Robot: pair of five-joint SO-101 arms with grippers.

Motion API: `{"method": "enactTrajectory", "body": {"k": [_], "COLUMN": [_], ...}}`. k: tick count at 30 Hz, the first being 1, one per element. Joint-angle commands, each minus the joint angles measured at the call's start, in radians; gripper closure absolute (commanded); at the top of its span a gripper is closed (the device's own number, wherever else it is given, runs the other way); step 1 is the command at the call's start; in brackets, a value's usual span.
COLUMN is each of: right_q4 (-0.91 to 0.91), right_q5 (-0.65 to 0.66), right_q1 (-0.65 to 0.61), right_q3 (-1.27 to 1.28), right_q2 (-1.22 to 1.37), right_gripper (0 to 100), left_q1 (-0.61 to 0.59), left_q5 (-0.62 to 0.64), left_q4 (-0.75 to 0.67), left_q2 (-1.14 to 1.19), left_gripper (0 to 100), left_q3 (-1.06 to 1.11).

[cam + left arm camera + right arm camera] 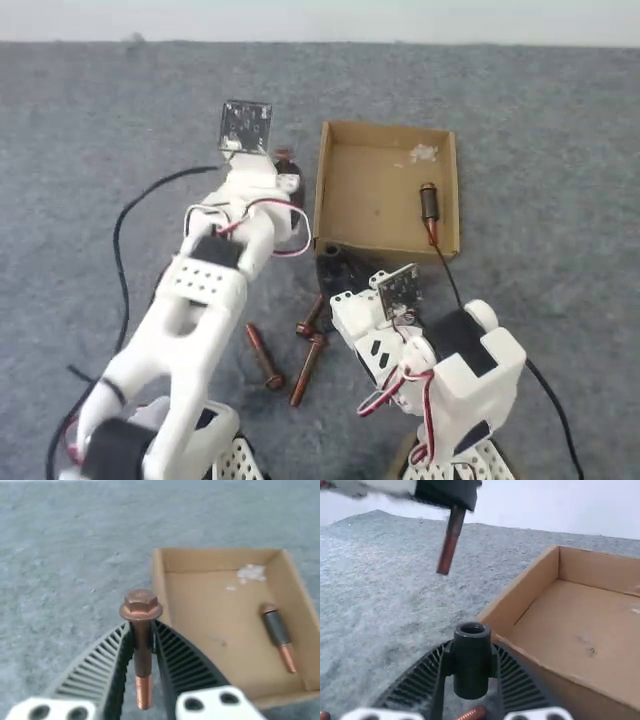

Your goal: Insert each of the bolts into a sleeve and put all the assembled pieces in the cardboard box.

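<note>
bolt (142,655) clamped in the left gripper (142,626), head out past the fingertips; cardboard box (158,580) lies just beyond and beside it, one assembled piece (278,636) inside. right gripper (470,647) is closed on an upright black sleeve (471,662), the held bolt hanging above and ahead of it; loose bolts (266,357) lie on the carpet near it.
</note>
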Motion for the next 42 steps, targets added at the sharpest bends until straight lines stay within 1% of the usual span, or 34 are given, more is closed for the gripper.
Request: {"method": "enactTrajectory", "body": {"k": [1, 3, 7, 10, 12, 15, 18, 22, 29, 38, 42], "right_q4": [0.002, 0.002, 0.002, 0.002, 0.001, 0.001, 0.001, 0.001, -0.059, -0.071, -0.107], "right_q5": [0.014, 0.014, 0.014, 0.014, 0.014, 0.014, 0.014, 0.014, 0.017, 0.017, 0.017], "right_q1": [-0.007, -0.007, -0.007, -0.007, -0.007, -0.007, -0.002, -0.002, -0.002, -0.002, -0.001], "right_q3": [-0.040, -0.040, -0.040, -0.040, -0.038, -0.034, -0.032, -0.029, -0.011, -0.006, 0.002], "right_q2": [-0.004, -0.002, -0.001, -0.001, -0.001, -0.002, -0.004, -0.004, 0.001, 0.001, 0.001], "right_gripper": [99.3, 99.3, 99.3, 99.3, 99.3, 99.3, 99.3, 99.3, 99.3, 99.3, 99.3], "left_q1": [0.028, 0.026, 0.041, 0.094, 0.147, 0.218, 0.222, 0.224, 0.219, 0.218, 0.218], "left_q5": [0.002, 0.002, 0.003, 0.003, 0.003, -0.003, 0.002, 0.003, 0.003, 0.003, 0.003], "left_q4": [-0.028, -0.104, -0.302, -0.414, -0.453, -0.456, -0.443, -0.387, -0.381, -0.387, -0.384], "left_q2": [-0.153, -0.187, -0.239, -0.272, -0.302, -0.364, -0.419, -0.456, -0.411, -0.328, -0.307], "left_gripper": [98, 98, 98, 98, 98, 98, 98, 98, 98, 98, 98], "left_q3": [0.038, 0.087, 0.225, 0.309, 0.360, 0.409, 0.424, 0.424, 0.424, 0.417, 0.398]}}
